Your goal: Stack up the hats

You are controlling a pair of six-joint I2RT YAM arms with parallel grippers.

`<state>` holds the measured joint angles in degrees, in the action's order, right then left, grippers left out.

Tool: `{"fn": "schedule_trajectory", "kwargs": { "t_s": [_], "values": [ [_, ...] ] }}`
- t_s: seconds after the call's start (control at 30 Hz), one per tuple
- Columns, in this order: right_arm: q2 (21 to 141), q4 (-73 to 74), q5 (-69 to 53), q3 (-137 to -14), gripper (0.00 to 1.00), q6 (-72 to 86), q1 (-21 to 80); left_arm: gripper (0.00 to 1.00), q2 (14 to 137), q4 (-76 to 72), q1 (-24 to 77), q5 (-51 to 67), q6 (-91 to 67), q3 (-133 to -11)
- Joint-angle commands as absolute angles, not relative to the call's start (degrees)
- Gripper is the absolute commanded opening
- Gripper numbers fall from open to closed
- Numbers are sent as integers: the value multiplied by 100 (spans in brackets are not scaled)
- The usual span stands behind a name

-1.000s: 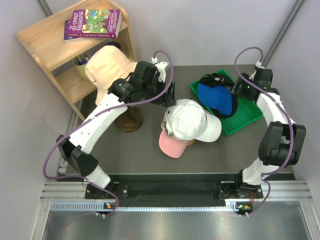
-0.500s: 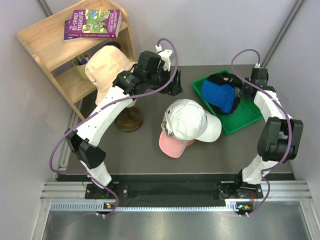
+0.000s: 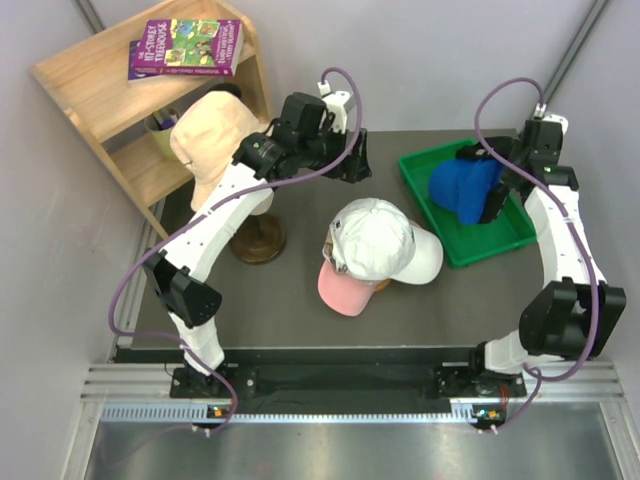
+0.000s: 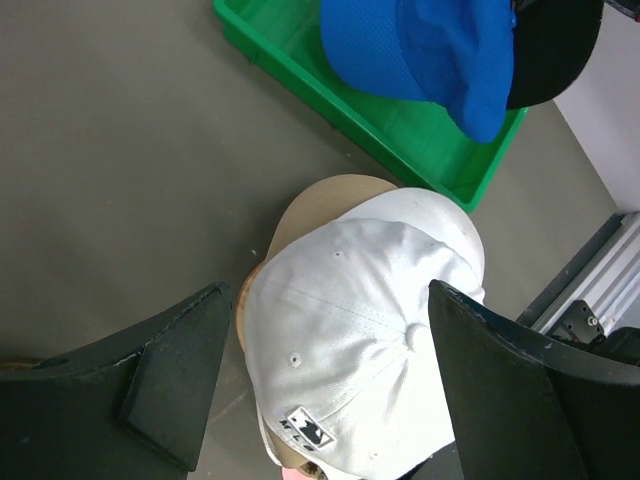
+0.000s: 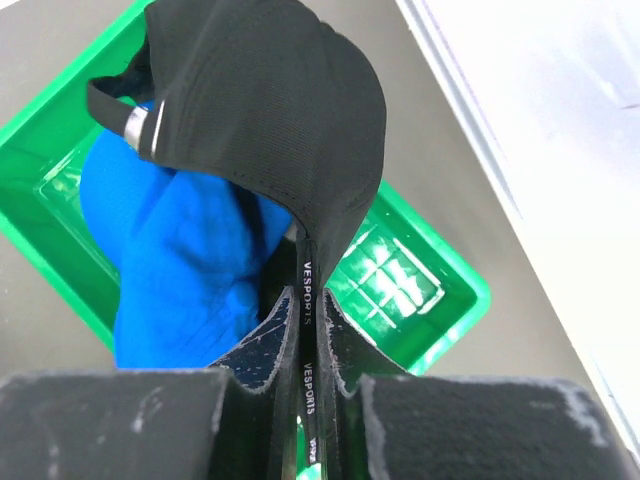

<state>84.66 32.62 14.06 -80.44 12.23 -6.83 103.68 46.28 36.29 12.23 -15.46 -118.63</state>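
Note:
A white hat tops a pile mid-table, over a tan hat and a pink hat. My left gripper hovers open above and behind the pile, and in the left wrist view its fingers stand either side of the white hat without touching it. My right gripper is shut on the edge of the black hat above the green tray. The blue hat hangs with the black one. A peach hat sits on a wooden stand.
A wooden shelf with a purple book stands at the back left, close to the stand. The green tray lies at the back right near the table's edge. Grey walls close in on both sides.
The right gripper has shut on the black hat's edge and lifted it, with the blue hat, up and to the right. The left arm has drawn back from the pile.

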Motion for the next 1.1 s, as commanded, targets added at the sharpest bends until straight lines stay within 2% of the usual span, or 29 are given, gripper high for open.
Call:
{"fn": "schedule_trajectory", "kwargs": {
  "t_s": [0.0, 0.2, 0.5, 0.8, 0.93, 1.07],
  "values": [
    [8130, 3603, 1914, -8534, 5, 1081, -501, 84, 10397, 4316, 3586, 1433, -1485, -12120],
    [7990, 4078, 2909, -8798, 4, 932, -448, 85, 10459, 4193, 3551, 1591, -1529, -12129],
    [7709, 4044, 2751, -9210, 3, 923, -413, 85, 10573, 3947, 3481, 1845, -1661, -12260],
    [7928, 4210, 3129, -10546, 5, 449, -343, 86, 10714, 3858, 3375, 1898, -1828, -12454],
    [7770, 3868, 2962, -10740, 6, 132, -44, 86, 10688, 3753, 3305, 2004, -2082, -12454],
    [7647, 3508, 2760, -10731, 6, 53, 684, 85, 10635, 3385, 3243, 2372, -2574, -12454]
  ]
}}
